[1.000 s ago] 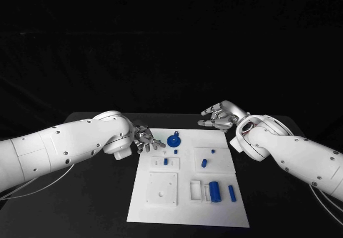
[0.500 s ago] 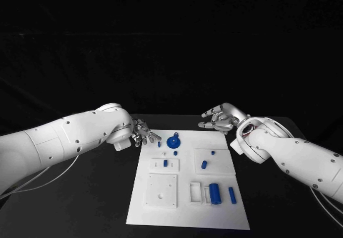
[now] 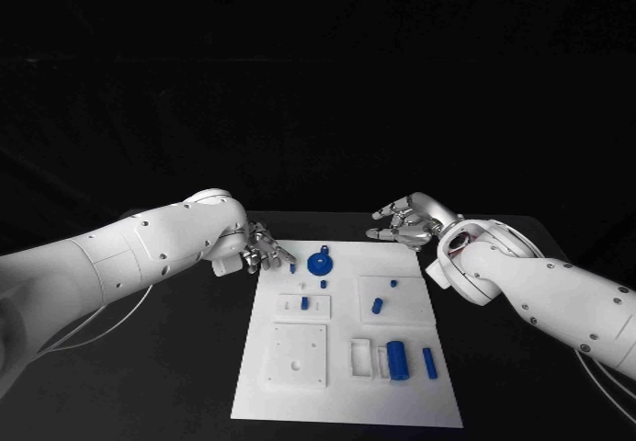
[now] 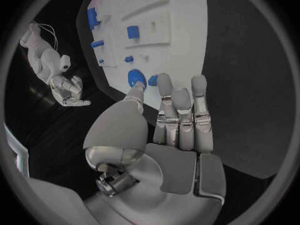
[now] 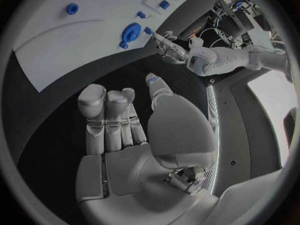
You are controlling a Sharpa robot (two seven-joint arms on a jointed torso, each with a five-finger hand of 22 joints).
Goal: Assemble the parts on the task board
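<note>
Hovering, left hand point(image 3: 264, 253) (fingers point(image 4: 180, 110) apart) beside task board point(image 3: 347, 404).

Blue parts point(image 3: 396, 356) lie on white task board point(image 3: 347, 404).

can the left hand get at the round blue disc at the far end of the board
Probably yes. The left hand hovers open beside the blue disc at the far end of the white board, nothing lies between them, and the right hand is off to the other side.
</note>
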